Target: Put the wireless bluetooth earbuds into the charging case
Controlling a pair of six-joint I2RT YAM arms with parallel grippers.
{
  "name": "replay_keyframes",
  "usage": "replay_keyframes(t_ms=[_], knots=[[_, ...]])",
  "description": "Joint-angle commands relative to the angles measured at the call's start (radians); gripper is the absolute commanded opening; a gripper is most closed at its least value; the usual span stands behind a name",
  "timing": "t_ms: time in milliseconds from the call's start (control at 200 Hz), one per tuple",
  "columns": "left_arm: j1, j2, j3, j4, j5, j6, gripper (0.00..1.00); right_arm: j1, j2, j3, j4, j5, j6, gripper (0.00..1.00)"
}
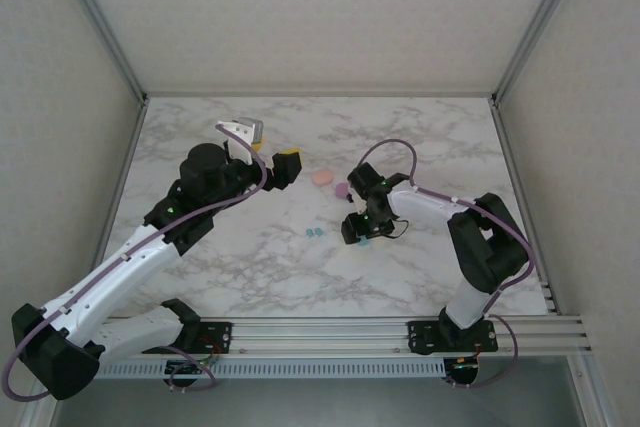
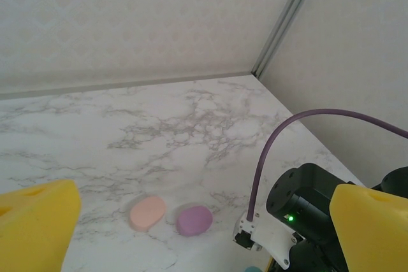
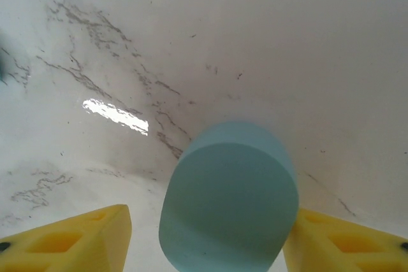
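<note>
Containers:
- A teal-blue charging case (image 3: 229,202) is seen in the right wrist view, oval with a flat upper face. It is shut as far as can be told, and nothing of its inside is seen.
- It is straddled by the right gripper (image 3: 210,216). The jaws are parted: one yellow finger (image 3: 341,243) is against the case's side, while the other is kept off it by a strip of bare marble.
- A pink case (image 2: 148,213) and a purple case (image 2: 194,220) are found lying flat on the marble surface (image 1: 430,137) near mid-table. They are just beside each other, but they do not touch. Both lids are down and no contents are shown.

Task's thing:
- Two teal-blue earbuds (image 1: 314,233) are noted in the top view as tiny pale dots, side by side and far smaller than any case.
- They lie loose on the surface, outside every case. They are just to the left of the right gripper and nearer the arm bases than the pink and purple cases.
- Their finer shape is too small to be made out.

Other:
- The left gripper (image 1: 273,150) is held above the surface, left of the pink case, with jaws spread wide and nothing between them.
</note>
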Motion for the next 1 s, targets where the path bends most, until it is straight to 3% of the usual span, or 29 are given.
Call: replay_keyframes(t_ms=[0,541,686,871,996], knots=[[0.008,0.001,-0.004,0.01,-0.014,-0.011,1.0,0.014,-0.003,-0.023,0.008,0.063,0.018,0.57],[0.008,-0.002,-0.006,0.005,-0.023,-0.014,1.0,0.037,0.009,-0.048,0.067,0.132,0.066,0.51],[0.009,0.003,-0.004,0.001,-0.035,-0.03,1.0,0.042,0.001,-0.052,0.072,0.131,0.064,0.43],[0.019,0.037,0.042,-0.09,-0.077,-0.099,0.99,0.05,-0.21,-0.09,0.142,0.125,0.058,0.39],[0.035,0.064,0.079,-0.142,0.006,-0.136,0.97,0.052,-0.454,-0.145,0.253,0.076,-0.065,0.38]])
